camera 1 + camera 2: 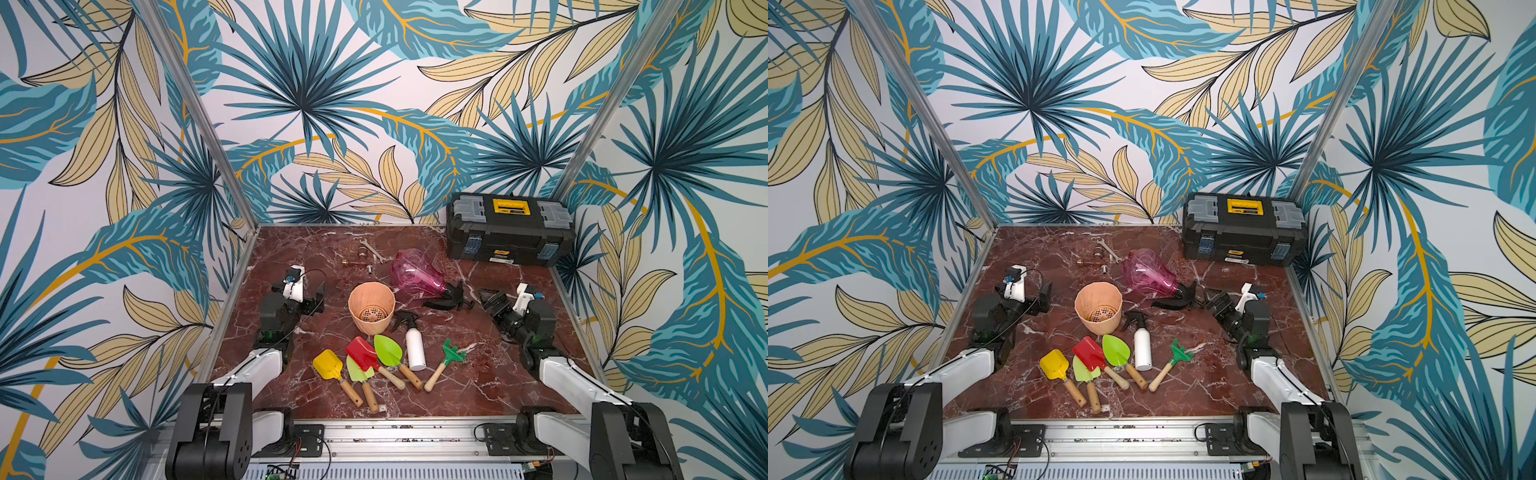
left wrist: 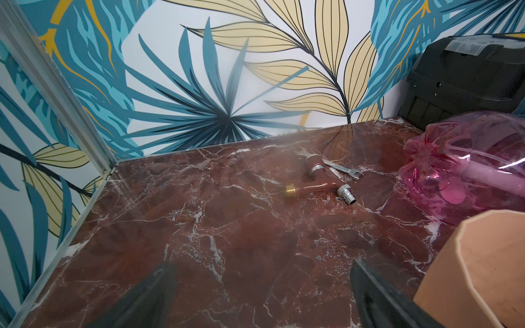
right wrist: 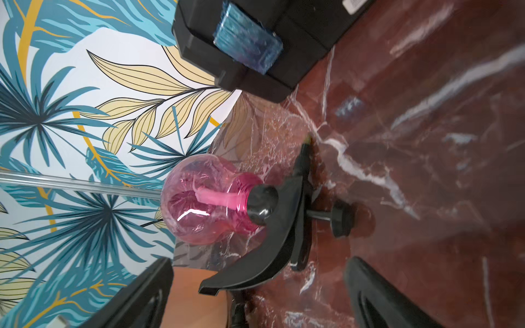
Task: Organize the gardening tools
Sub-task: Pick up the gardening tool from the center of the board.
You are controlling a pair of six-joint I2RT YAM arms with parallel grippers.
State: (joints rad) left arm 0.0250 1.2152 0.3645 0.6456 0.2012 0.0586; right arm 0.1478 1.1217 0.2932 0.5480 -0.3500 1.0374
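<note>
both jaws wide open, nothing held

the left gripper (image 1: 314, 296) and right gripper (image 1: 490, 300) stand parted and empty on either side of the peach pot (image 1: 371, 307). the pink spray bottle (image 1: 415, 272) lies on its side just beside the right gripper. nearer the front lie the white spray bottle (image 1: 414, 347), yellow scoop (image 1: 328, 365), red shovel (image 1: 361, 353), two lime-green trowels (image 1: 388, 350) and dark-green rake (image 1: 452, 353), close together. the toolbox (image 1: 509, 228) sits in the far corner.

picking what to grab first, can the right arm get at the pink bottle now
Probably yes: the right arm points open, empty jaws at the pink bottle, spray head nearest, only bare table between.
</note>
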